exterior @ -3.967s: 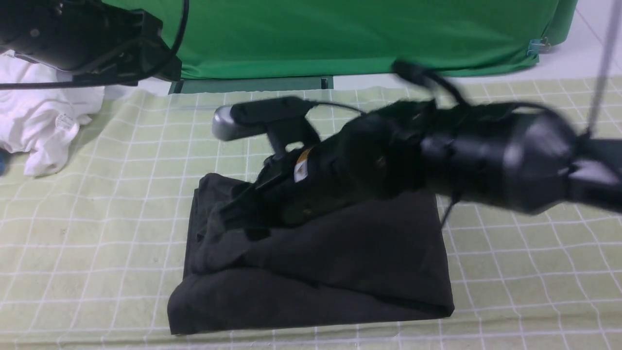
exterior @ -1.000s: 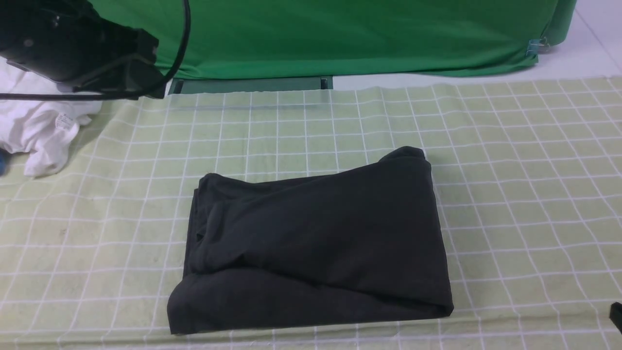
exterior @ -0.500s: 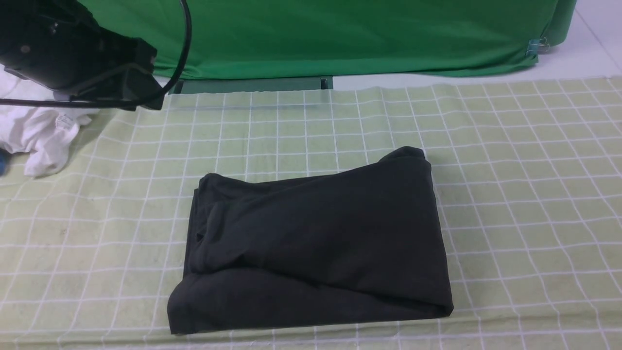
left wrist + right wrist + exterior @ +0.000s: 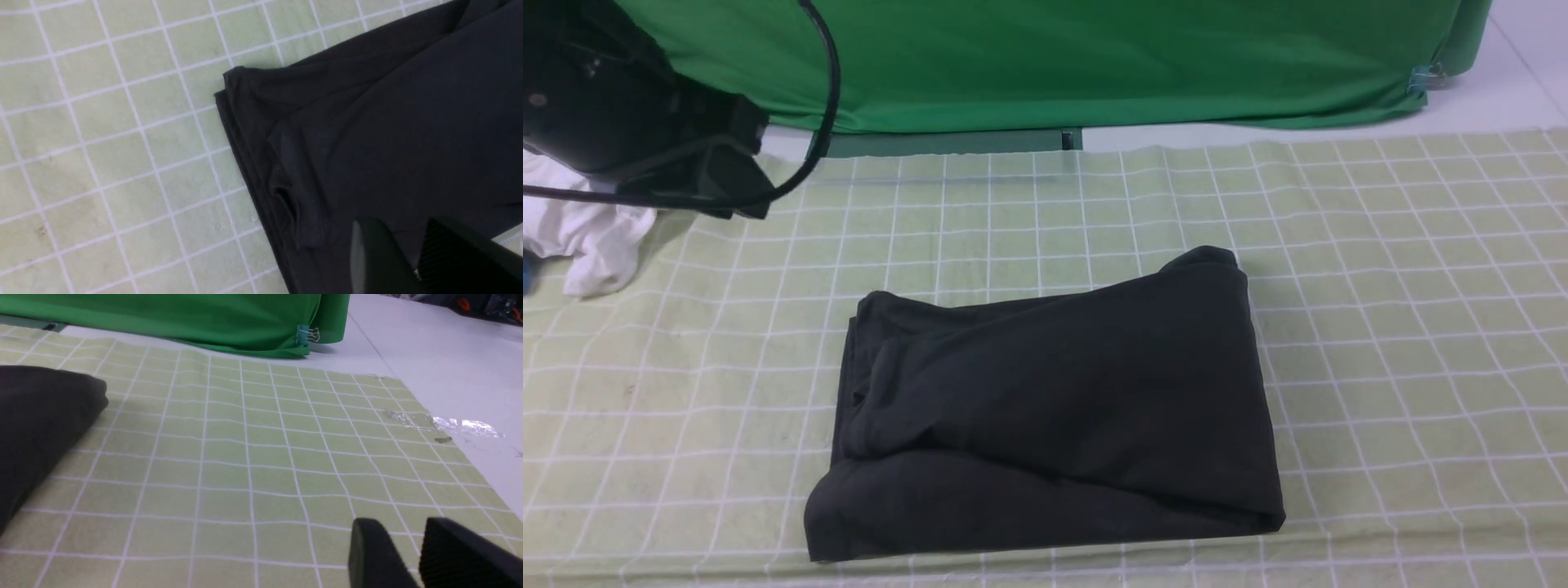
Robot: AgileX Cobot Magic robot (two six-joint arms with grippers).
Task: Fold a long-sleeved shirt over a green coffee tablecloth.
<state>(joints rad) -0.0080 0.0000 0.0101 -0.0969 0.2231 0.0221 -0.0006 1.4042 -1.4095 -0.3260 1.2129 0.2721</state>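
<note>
**Folded shirt at rest, arms clear**

Left gripper [image 4: 412, 261] and right gripper [image 4: 408, 555]: fingers slightly apart, holding nothing. Long-sleeved shirt [image 4: 1045, 408] lies folded mid-cloth on the green coffee tablecloth [image 4: 1405, 327]; left arm at 10 o'clock. Advisable: retreat high, avoiding snags.

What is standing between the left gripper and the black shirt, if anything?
Nothing visible does. In the left wrist view the left gripper is up and off to the left of the folded long-sleeved shirt, with only open space between them. The shirt lies on the green coffee tablecloth, and nothing rests on top of it.
</note>
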